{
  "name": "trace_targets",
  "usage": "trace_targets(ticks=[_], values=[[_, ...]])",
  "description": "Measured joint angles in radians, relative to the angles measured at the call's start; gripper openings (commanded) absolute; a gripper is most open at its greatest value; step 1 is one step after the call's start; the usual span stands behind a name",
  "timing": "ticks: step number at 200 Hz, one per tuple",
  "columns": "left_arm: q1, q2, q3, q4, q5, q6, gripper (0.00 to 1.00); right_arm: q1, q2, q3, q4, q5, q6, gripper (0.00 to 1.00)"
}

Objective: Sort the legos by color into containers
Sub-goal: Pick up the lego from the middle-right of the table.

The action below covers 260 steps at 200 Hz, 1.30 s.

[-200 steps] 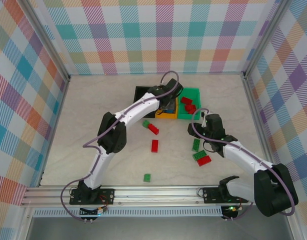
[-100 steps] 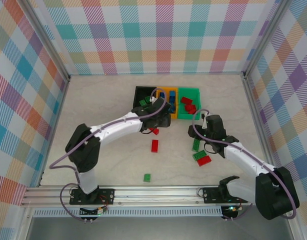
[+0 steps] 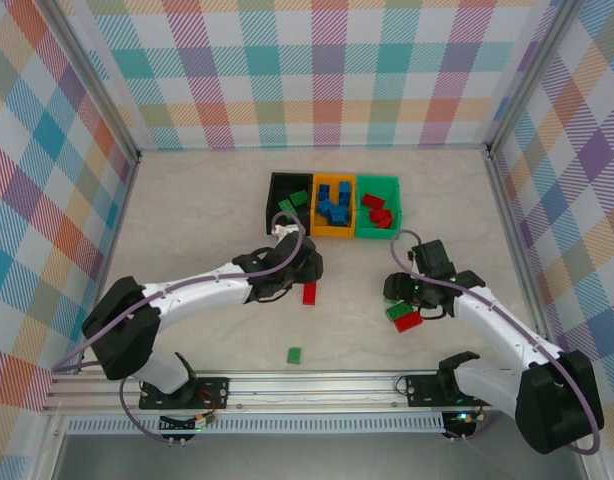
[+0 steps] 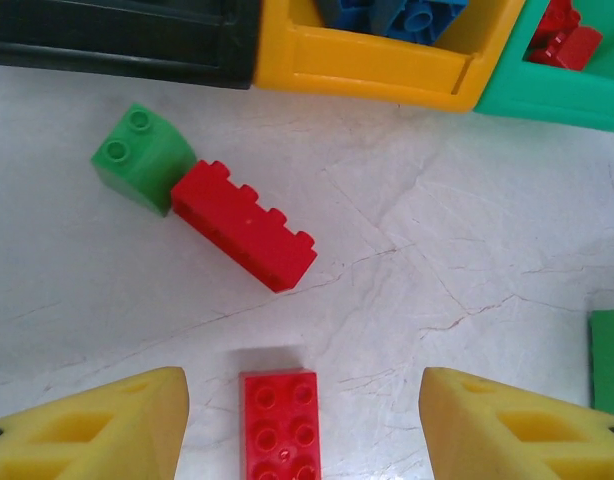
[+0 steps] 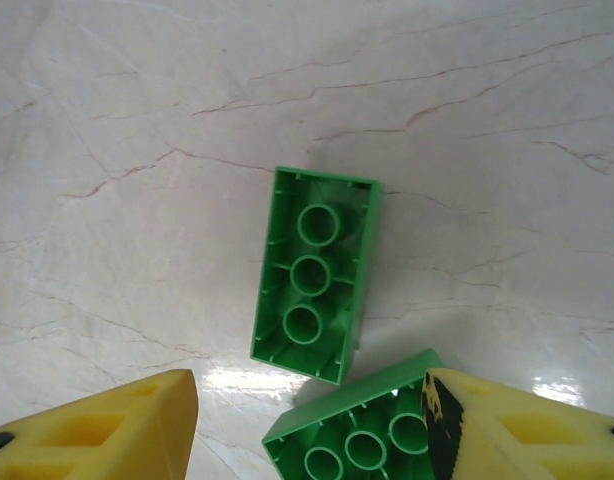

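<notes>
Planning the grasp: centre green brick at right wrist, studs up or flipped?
Flipped: green brick shows its hollow underside with three tubes.

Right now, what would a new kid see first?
Three joined bins sit far back on the table: black holding green bricks, orange holding blue bricks, green holding red ones. Nearer, the left arm's yellow fingers hang over a red brick, the right fingers over an upside-down green brick.

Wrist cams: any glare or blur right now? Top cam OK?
Right wrist: two bright glare patches on the table near the bottom edge; the upside-down green brick is sharp. Left wrist: no glare, the long red brick is crisp, and the red brick at the bottom edge looks slightly softer. Top external: even light, only faint shadows.
</notes>
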Motion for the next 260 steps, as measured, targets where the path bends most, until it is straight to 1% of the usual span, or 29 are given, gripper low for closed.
trace_targets(ticks=[14, 19, 32, 36, 51, 60, 66, 78, 100, 127, 135, 149, 157, 172, 218, 241, 260], values=[[-0.003, -0.042, -0.020, 0.002, -0.018, -0.008, 0.63, 0.000, 0.052, 0.040, -0.024, 0.015, -0.001, 0.63], [-0.003, -0.057, -0.026, 0.002, -0.026, -0.012, 0.65, 0.000, 0.068, 0.051, -0.027, 0.017, -0.002, 0.63], [-0.003, -0.102, -0.041, -0.004, -0.053, -0.024, 0.66, 0.000, 0.111, 0.071, -0.031, 0.017, -0.005, 0.63], [-0.003, -0.116, -0.047, -0.005, -0.062, -0.024, 0.68, 0.000, 0.125, 0.075, -0.030, 0.014, -0.007, 0.63], [-0.003, -0.176, -0.073, -0.018, -0.100, -0.040, 0.68, 0.000, 0.174, 0.090, -0.030, 0.003, -0.008, 0.63], [-0.003, -0.210, -0.090, -0.033, -0.121, -0.051, 0.68, 0.002, 0.200, 0.099, -0.031, -0.001, -0.008, 0.63], [-0.003, -0.231, -0.104, -0.042, -0.132, -0.056, 0.72, 0.002, 0.219, 0.106, -0.029, -0.003, -0.008, 0.63], [-0.003, -0.269, -0.129, -0.070, -0.155, -0.067, 0.73, 0.002, 0.251, 0.118, -0.026, -0.005, -0.008, 0.62], [-0.002, -0.307, -0.147, -0.146, -0.200, -0.079, 0.76, 0.008, 0.311, 0.142, -0.018, -0.009, -0.009, 0.59], [0.014, -0.351, -0.155, -0.233, -0.235, -0.079, 0.76, 0.017, 0.371, 0.162, -0.011, -0.013, -0.016, 0.49], [0.023, -0.368, -0.161, -0.249, -0.235, -0.079, 0.76, 0.021, 0.382, 0.166, -0.009, -0.014, -0.019, 0.44], [0.035, -0.388, -0.176, -0.266, -0.235, -0.080, 0.76, 0.027, 0.398, 0.172, 0.000, -0.021, -0.025, 0.32], [0.040, -0.394, -0.187, -0.272, -0.234, -0.083, 0.76, 0.029, 0.403, 0.182, 0.000, -0.026, -0.026, 0.26], [0.043, -0.402, -0.211, -0.291, -0.231, -0.095, 0.76, 0.035, 0.418, 0.197, 0.016, -0.032, -0.021, 0.20], [0.044, -0.452, -0.281, -0.322, -0.218, -0.138, 0.76, 0.057, 0.433, 0.224, 0.022, -0.051, -0.028, 0.20], [0.044, -0.497, -0.303, -0.332, -0.211, -0.160, 0.76, 0.076, 0.453, 0.299, 0.005, -0.066, -0.033, 0.21], [0.044, -0.533, -0.320, -0.344, -0.204, -0.179, 0.76, 0.104, 0.483, 0.398, 0.004, -0.089, -0.035, 0.21]])
